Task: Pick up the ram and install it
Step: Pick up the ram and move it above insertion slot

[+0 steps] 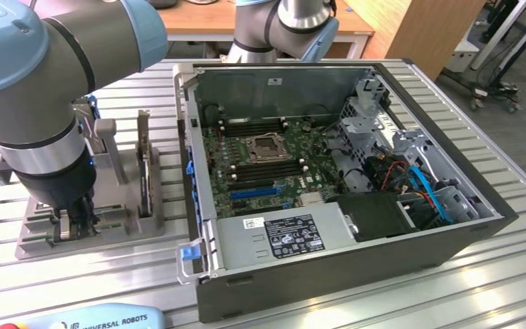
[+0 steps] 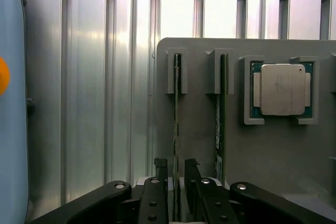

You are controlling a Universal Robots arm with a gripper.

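Observation:
The ram [image 2: 177, 108] is a thin green board standing on edge in a slot of the grey holder [image 2: 199, 129]. My gripper [image 2: 176, 166] is lowered over its middle, one black finger [image 2: 160, 170] on each side. The fingers stand close to the board with a narrow gap either side, so the gripper is open and straddling it. A second thin board [image 2: 220, 114] stands in the neighbouring slot. In the exterior view my gripper [image 1: 69, 223] reaches down into the grey holder [image 1: 107, 229] on that view's left, beside the open computer case [image 1: 336, 274].
A square silver processor [image 2: 282, 88] sits in a recess of the holder beside the boards. Inside the case, the motherboard [image 1: 263, 161] shows a CPU socket and dark slots. A second arm [image 1: 281, 27] stands behind the case. A teach pendant [image 1: 90, 319] lies at the front edge.

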